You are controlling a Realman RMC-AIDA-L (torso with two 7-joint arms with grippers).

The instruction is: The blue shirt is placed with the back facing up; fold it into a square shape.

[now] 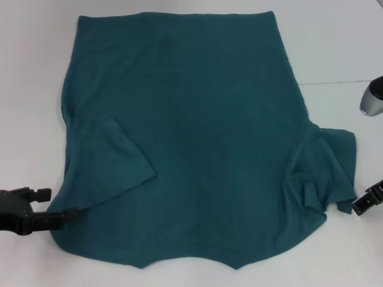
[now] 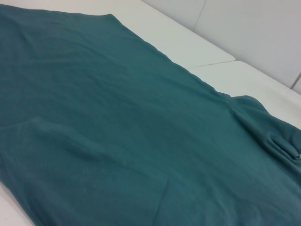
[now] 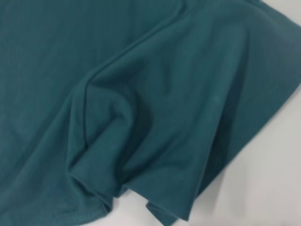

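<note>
We see the left gripper point(image 1: 70, 213) hovering above the shirt's point(image 1: 197, 149) near left corner, its fingertip over the cloth edge. The right gripper point(image 1: 366, 201) sits just beside the shirt's crumpled right sleeve, barely in view.

I see a blue-green shirt on white.
The blue shirt point(image 1: 197, 149) is plain dark teal; my table point(image 1: 335, 48) is white.

Bright, even overhead light, faint shadows in the blue shirt point(image 1: 197, 137) folds; right wrist view slightly soft.
</note>
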